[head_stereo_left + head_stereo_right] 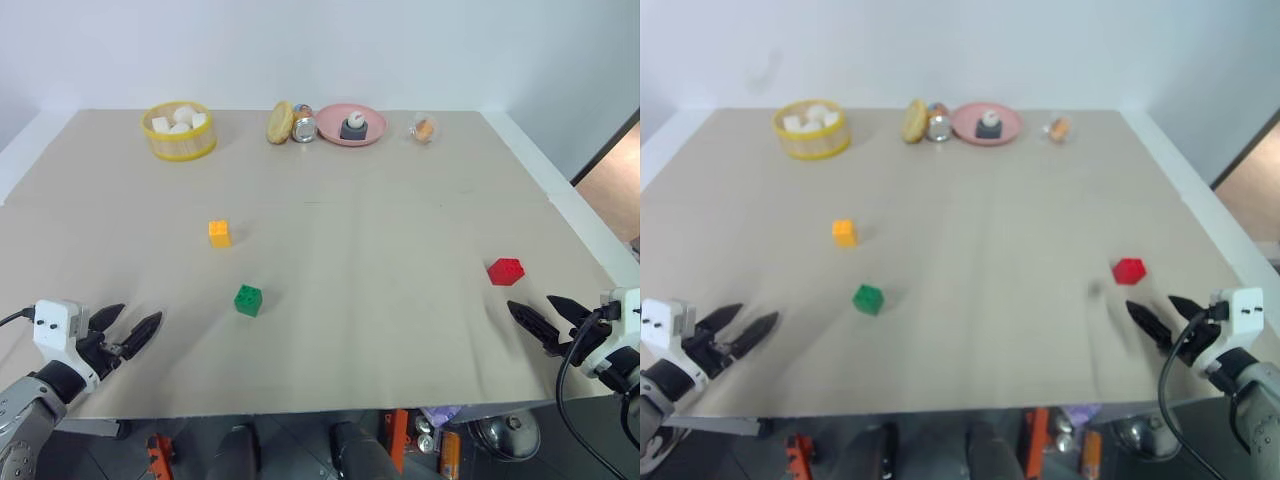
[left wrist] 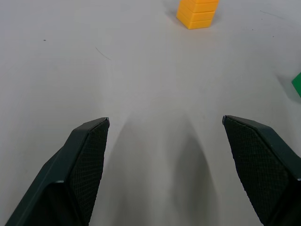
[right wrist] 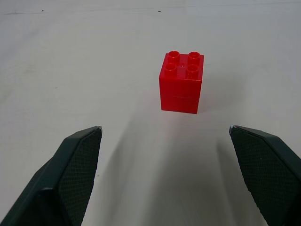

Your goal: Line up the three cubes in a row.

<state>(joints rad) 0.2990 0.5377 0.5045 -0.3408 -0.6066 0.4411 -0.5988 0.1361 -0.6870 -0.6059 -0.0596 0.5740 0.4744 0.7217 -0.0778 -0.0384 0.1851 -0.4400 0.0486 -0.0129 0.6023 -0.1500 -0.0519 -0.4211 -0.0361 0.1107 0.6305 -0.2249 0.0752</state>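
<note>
Table (image 1: 330,360) surface is seen under both grippers. Left gripper (image 1: 130,330) is held with fingers apart and empty; the green cube (image 1: 248,299) is placed near it, the orange-yellow cube (image 1: 219,232) further ahead. Right gripper (image 1: 545,318) is also spread wide and empty, with the red cube (image 3: 181,82) standing just ahead of its fingertips.

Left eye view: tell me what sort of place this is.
Probably a robot test or lab setup, not a home: a large table covered in plain beige sheet against a bare white wall, toy cubes scattered on it, and a row of props at the far edge, such as a yellow basket and pink plate.
</note>
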